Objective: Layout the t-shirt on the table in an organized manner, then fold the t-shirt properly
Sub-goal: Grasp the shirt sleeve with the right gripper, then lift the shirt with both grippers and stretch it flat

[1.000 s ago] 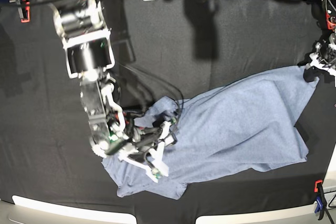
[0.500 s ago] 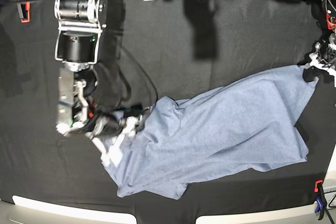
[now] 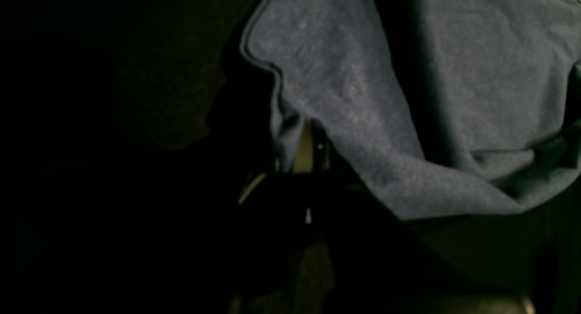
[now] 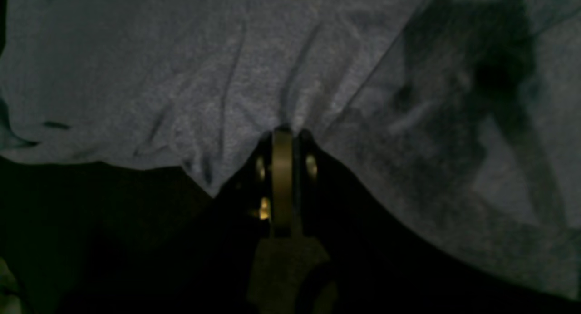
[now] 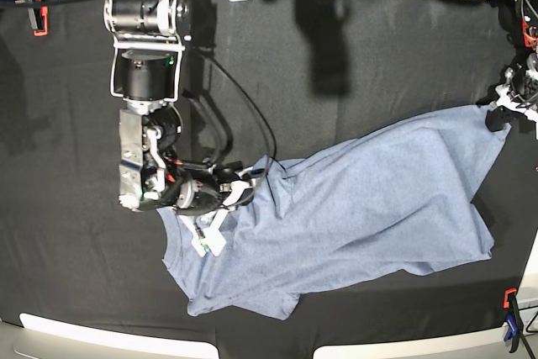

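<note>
Both pincers pinching the t-shirt point(image 5: 353, 208), layout stage not done.
Shirt lies rumpled across the lower right of the desk point(image 5: 269, 81) in the base view. Right pincer point(image 4: 283, 137) is pressed together on a fabric edge at the shirt's left end; left pincer point(image 3: 302, 144) is pinched shut on the corner at the far right edge. Risk: thin bite on the hem slips when pulled taut, or only one layer is caught, so the shirt bunches instead of spreading.

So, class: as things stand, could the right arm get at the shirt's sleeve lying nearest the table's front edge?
Probably yes. The right tool is shut on the t-shirt close by, and the sleeve lies flat on the table with nothing between them, though it must let go first.
</note>
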`<state>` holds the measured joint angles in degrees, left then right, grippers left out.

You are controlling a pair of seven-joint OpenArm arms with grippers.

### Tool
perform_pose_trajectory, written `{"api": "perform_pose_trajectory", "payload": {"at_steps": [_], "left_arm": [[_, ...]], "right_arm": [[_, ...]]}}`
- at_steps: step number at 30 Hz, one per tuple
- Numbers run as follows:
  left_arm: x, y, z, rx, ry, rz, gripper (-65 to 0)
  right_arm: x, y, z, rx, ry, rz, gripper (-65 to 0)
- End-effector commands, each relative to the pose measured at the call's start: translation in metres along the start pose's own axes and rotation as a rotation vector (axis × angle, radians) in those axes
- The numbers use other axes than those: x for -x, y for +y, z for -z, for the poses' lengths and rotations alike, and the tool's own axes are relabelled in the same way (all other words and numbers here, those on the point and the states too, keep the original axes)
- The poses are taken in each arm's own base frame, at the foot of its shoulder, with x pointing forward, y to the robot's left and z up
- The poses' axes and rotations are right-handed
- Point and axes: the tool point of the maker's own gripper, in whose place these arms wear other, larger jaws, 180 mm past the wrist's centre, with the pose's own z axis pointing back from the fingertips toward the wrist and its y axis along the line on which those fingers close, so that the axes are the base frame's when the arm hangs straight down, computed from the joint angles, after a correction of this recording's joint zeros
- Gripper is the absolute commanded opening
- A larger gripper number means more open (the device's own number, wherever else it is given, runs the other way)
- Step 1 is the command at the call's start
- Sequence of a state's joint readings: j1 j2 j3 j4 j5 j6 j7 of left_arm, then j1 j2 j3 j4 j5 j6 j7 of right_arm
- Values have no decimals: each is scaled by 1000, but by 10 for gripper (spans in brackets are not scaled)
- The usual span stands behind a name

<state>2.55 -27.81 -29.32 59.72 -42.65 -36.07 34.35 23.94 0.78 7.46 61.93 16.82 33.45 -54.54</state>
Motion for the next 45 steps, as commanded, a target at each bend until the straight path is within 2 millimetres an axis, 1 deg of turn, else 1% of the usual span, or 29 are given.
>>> {"api": "perform_pose_trajectory", "payload": {"at_steps": [1,4,6,8,10,14,17,18,20,22,24,26,28,30,32,35,37,41,43,45], "left_arm": [[-24,0,-4,7,-54,27,-650],[-23,-1,-5,9,-29,42,-650],[-27,-5,-6,15,-21,63,-650],[-35,-12,-6,27,-36,91,-650],[-49,-23,-8,46,-65,128,-650],[-80,-51,-14,83,-132,223,-650],[-101,-59,-19,38,-170,232,-650],[-104,-62,-21,36,-170,244,-650],[-103,-69,-22,40,-138,271,-650],[-96,-71,-23,37,-86,290,-650],[-87,-68,-24,27,-21,301,-650],[-80,-65,-26,24,25,297,-650],[-78,-61,-31,26,25,270,-650],[-73,-53,-41,14,19,239,-650],[-64,-41,-52,-7,26,209,-650],[-44,-27,-69,-33,55,170,-650],[-25,-22,-78,-38,91,144,-650],[15,-14,-94,-48,181,124,-650],[31,-11,-101,-51,218,120,-650],[42,-8,-107,-60,242,107,-650]], "right_arm": [[-32,4,-11,-8,-79,-44,-650],[-46,8,-30,25,-119,-104,-650],[-57,11,-50,51,-171,-151,-650],[-66,15,-71,59,-226,-188,-650],[-71,15,-85,79,-254,-219,-650],[-78,15,-93,88,-280,-235,-650],[-81,16,-96,94,-284,-245,-650],[-79,16,-97,97,-276,-247,-650],[-74,16,-98,104,-259,-252,-650],[-62,17,-101,107,-243,-257,-650],[-43,18,-107,117,-223,-266,-650],[-20,16,-117,148,-201,-280,-650],[0,12,-135,190,-196,-282,-650],[19,5,-158,248,-203,-268,-650],[35,2,-182,286,-226,-235,-650],[61,0,-214,328,-240,-183,-650],[80,0,-231,359,-214,-166,-650],[116,2,-256,429,-134,-156,-650],[131,7,-267,454,-96,-152,-650],[150,9,-275,467,-54,-119,-650]]}}
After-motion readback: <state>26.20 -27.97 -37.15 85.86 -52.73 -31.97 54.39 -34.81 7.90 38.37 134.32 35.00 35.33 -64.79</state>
